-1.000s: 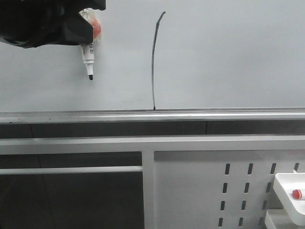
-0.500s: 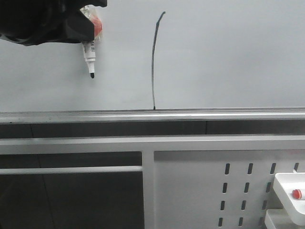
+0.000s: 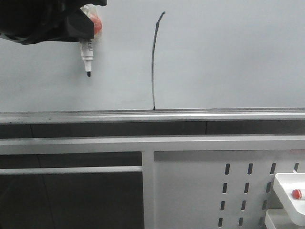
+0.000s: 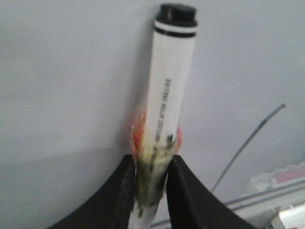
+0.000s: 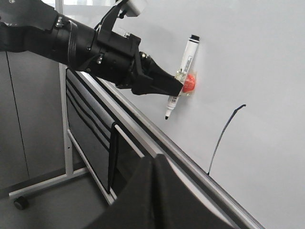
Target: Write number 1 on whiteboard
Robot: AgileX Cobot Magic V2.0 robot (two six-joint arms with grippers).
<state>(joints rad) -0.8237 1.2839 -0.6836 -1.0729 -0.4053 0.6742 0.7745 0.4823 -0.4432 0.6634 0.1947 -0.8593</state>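
Observation:
The number 1 (image 3: 153, 62) is a thin black near-vertical stroke on the whiteboard (image 3: 228, 57), running from a hooked top down to the rail. My left gripper (image 3: 87, 37) is shut on a white marker pen (image 3: 87, 56) with an orange blob at the grip, black tip pointing down, left of the stroke. In the left wrist view the fingers (image 4: 127, 181) clamp the marker (image 4: 170, 90), with the stroke (image 4: 248, 143) to one side. The right wrist view shows the left gripper (image 5: 178, 86), the marker (image 5: 183, 71) and the stroke (image 5: 224, 133). My right gripper (image 5: 155, 160) is shut and empty, away from the board.
A silver rail (image 3: 152, 115) runs along the board's lower edge. Below it stand a white perforated panel (image 3: 238, 191) and a white tray (image 3: 288, 183) with a small red cap (image 3: 297, 193). The board's wheeled stand (image 5: 19, 202) shows in the right wrist view.
My left gripper and the marker have shifted slightly up and a little left. The stroke is unchanged.

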